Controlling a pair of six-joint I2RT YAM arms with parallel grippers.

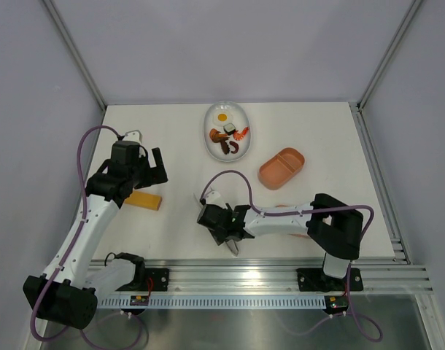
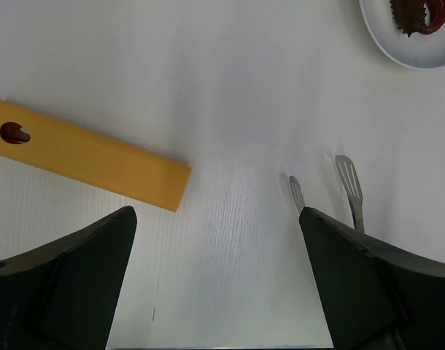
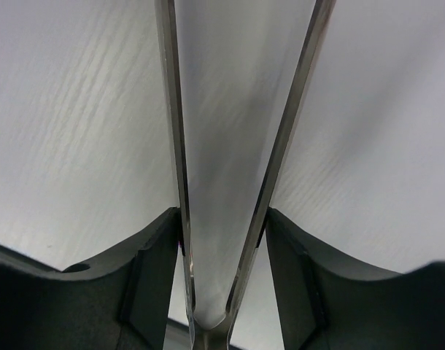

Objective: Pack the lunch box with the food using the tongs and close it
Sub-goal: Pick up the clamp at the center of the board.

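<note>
Pink lunch box: one; tongs: one.

I am working in a robotics lab cell, not a real kitchen. A bare white table sits inside plain grey wall panels framed by aluminium posts. My left arm and right arm are bolted to a slotted aluminium rail at the near edge, with purple cables looping off them. The only kitchen things are props: toy food on a white dish, a pink lunch box and thin tongs.
</note>
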